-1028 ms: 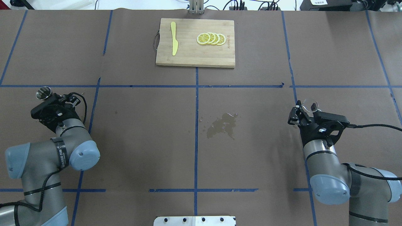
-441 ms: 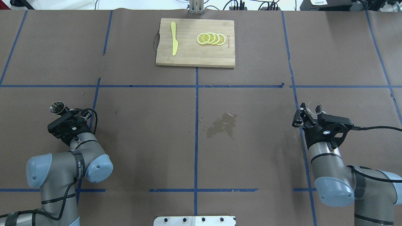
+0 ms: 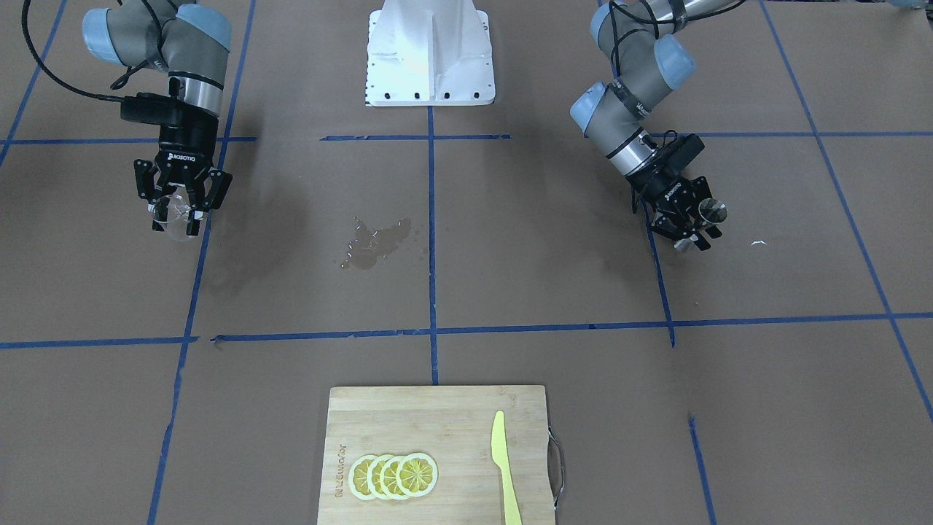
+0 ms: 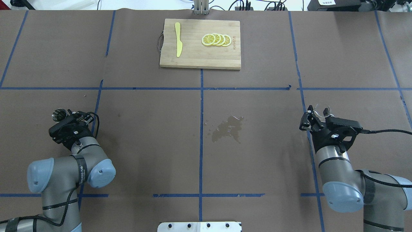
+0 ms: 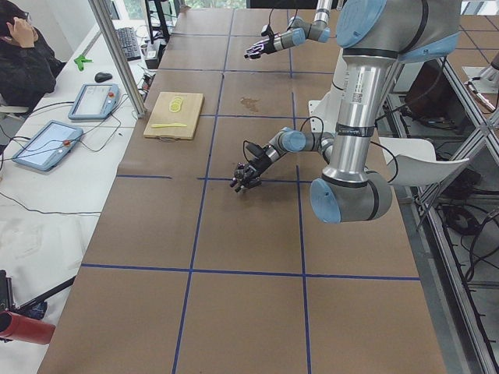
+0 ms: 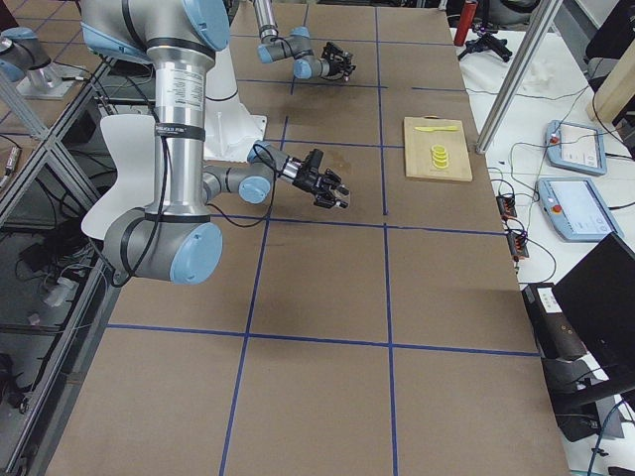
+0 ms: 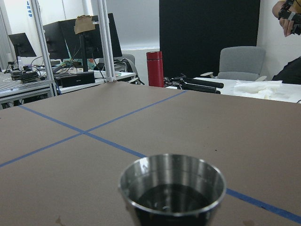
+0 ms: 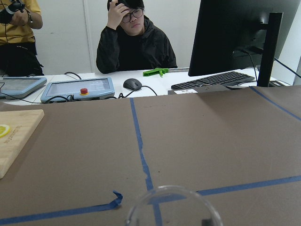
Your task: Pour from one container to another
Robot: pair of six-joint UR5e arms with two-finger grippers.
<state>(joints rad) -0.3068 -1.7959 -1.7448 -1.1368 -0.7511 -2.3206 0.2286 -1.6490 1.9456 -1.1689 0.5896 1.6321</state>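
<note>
The steel jigger [image 4: 59,114] sits in my left gripper [image 4: 65,118], which is opening around it low over the table's left side. In the left wrist view the jigger [image 7: 171,188] stands upright with dark liquid inside; the front view shows the jigger [image 3: 711,211] at the left gripper [image 3: 696,226]. My right gripper [image 4: 318,113] is shut on the clear cup [image 4: 322,109] at the right side. The front view has the cup [image 3: 175,227] between the right gripper's [image 3: 176,217] fingers. Only the cup's rim [image 8: 171,207] shows in the right wrist view.
A wet spill [image 4: 228,129] marks the paper at mid-table. A wooden cutting board [image 4: 193,58] with lemon slices [image 4: 216,40] and a yellow knife [image 4: 178,39] lies at the far centre. The robot's white base [image 3: 430,51] is at the near edge.
The left arm has carried the jigger to the right, nearer the robot, and lower. The right arm shifted slightly right with the cup, then held still.
</note>
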